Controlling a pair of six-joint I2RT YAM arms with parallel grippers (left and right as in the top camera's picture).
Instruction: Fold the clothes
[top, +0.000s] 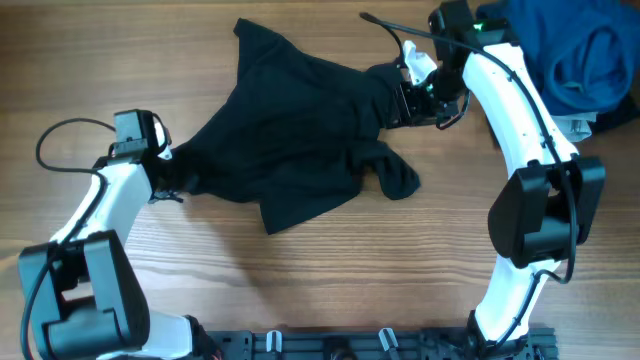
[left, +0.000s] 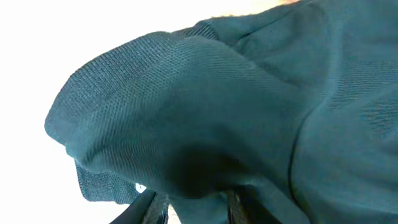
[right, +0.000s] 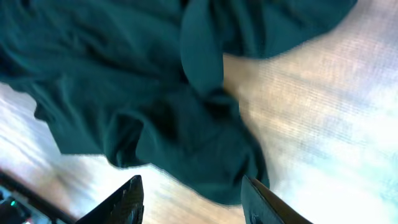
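Black clothes (top: 300, 140) slant from left gripper (left: 189, 208) to right gripper (right: 196, 202); right fingers (right: 129, 200) are spread, cloth just ahead. Left grasp: cannot tell.

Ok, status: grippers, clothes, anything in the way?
Left gripper part open at black garment. Right gripper open at its right edge. Garment crumpled, unfolded. Blue garment apart.

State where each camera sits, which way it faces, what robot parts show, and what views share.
Overhead: above the table, looking straight down at the black garment; both arms show, left gripper and right gripper at the cloth's opposite ends.
Left wrist: on the left arm, close against bunched fabric; its fingertips at the bottom edge.
Right wrist: on the right arm, facing fabric and bare wood; its fingers at the bottom.
Shared: all three show the garment.
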